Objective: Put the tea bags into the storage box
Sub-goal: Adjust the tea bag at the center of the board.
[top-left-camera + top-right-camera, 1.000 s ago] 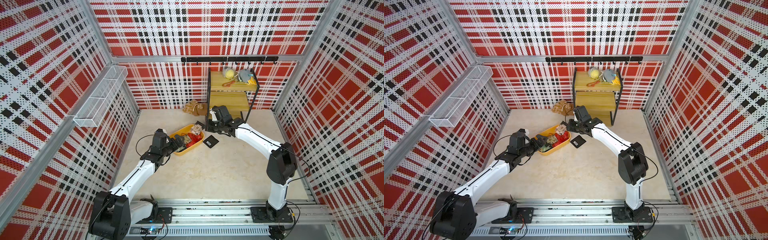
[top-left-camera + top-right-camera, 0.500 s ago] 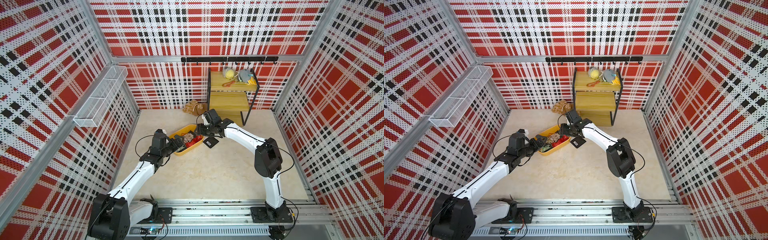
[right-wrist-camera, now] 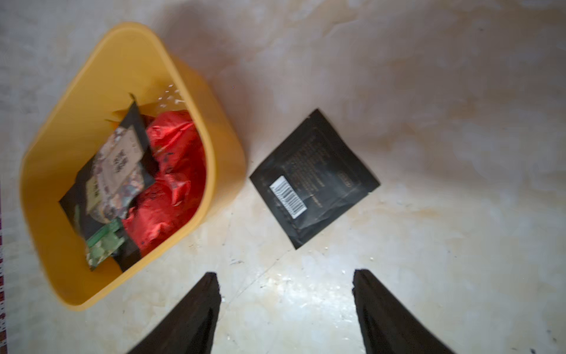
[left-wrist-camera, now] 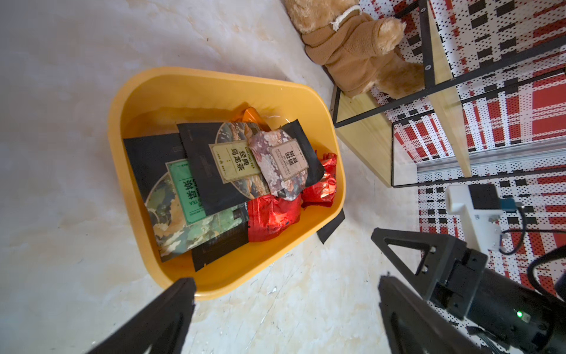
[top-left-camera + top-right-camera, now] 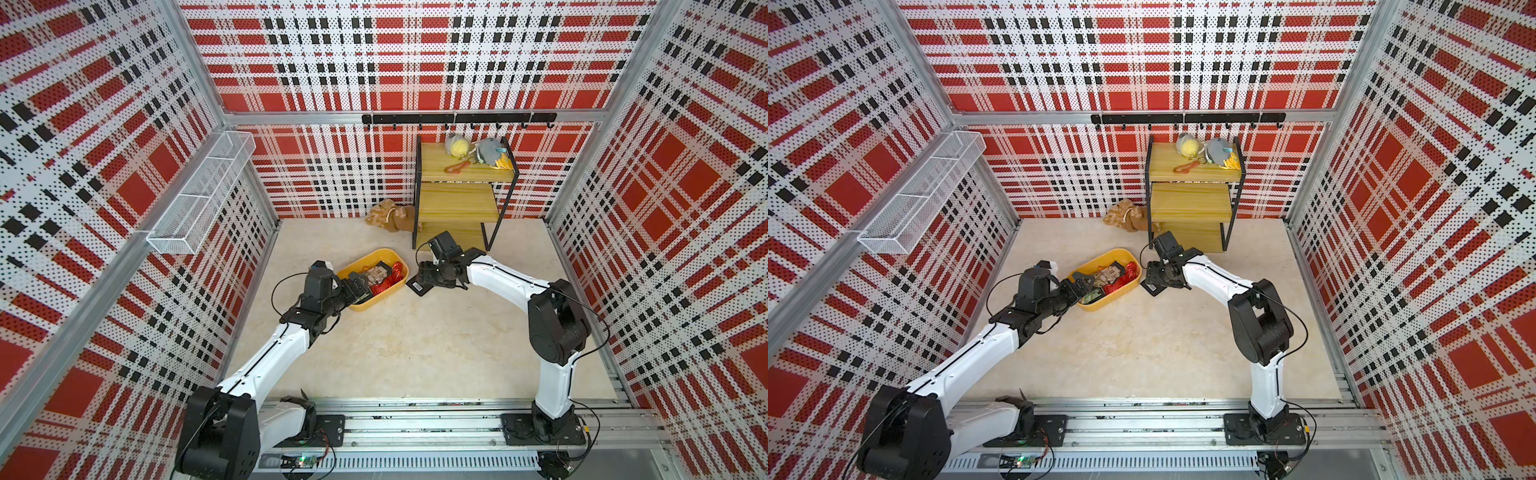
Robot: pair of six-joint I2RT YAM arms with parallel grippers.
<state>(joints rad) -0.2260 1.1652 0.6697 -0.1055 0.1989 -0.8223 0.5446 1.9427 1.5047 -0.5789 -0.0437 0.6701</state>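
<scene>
Right tool [image 3: 286,274], jaws apart, hovers near a black tea bag [image 3: 315,177] flat on the desk [image 3: 428,92] just beside the storage box [image 3: 223,147]; left tool [image 4: 284,280] also released; so thin, it may slip the pinch

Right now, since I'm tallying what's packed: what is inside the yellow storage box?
The storage box holds overlapping tea bags: black printed sachets, a floral sachet, red foil sachets and an orange corner. Anything beneath the pile is covered, so no exact count.

links [image 5: 505,282] white | joints [image 5: 559,328] black | status light [image 4: 519,314] green | wrist connector [image 4: 507,203] seemingly blue
</scene>
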